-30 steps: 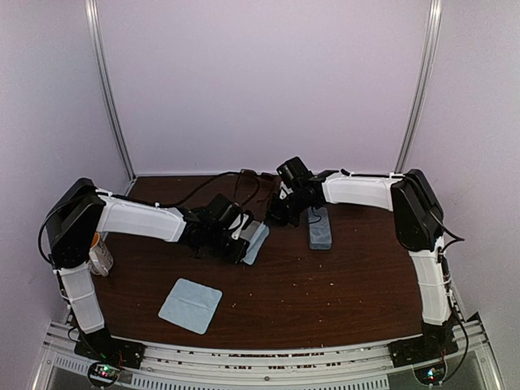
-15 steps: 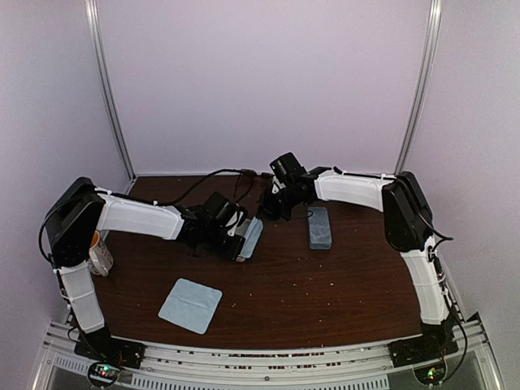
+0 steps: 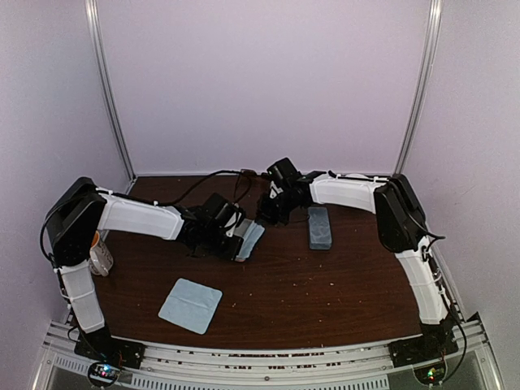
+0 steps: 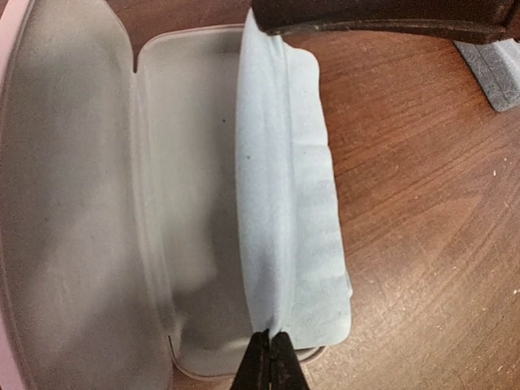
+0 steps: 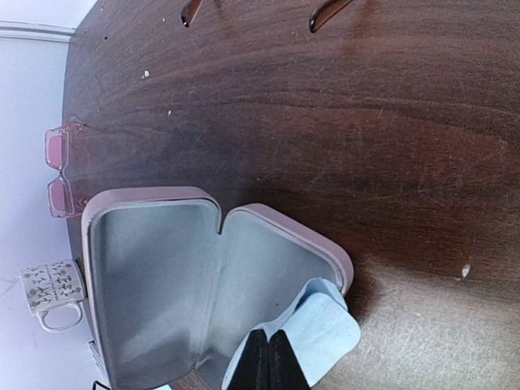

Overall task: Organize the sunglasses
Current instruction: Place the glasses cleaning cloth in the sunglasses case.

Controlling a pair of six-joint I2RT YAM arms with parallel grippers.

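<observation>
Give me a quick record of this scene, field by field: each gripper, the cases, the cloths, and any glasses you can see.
Left gripper: shut, pinching the light-blue cloth
Right gripper: shut, tips at that same cloth; grip unclear
Pink case: open, grey lining, cloth draped over its edge
Second cloth: flat on the table, near side
Grey-blue case: looks closed, right of both grippers
Pink-lensed glasses: on the table, outside the pink case
Mug: beside the pink case
</observation>
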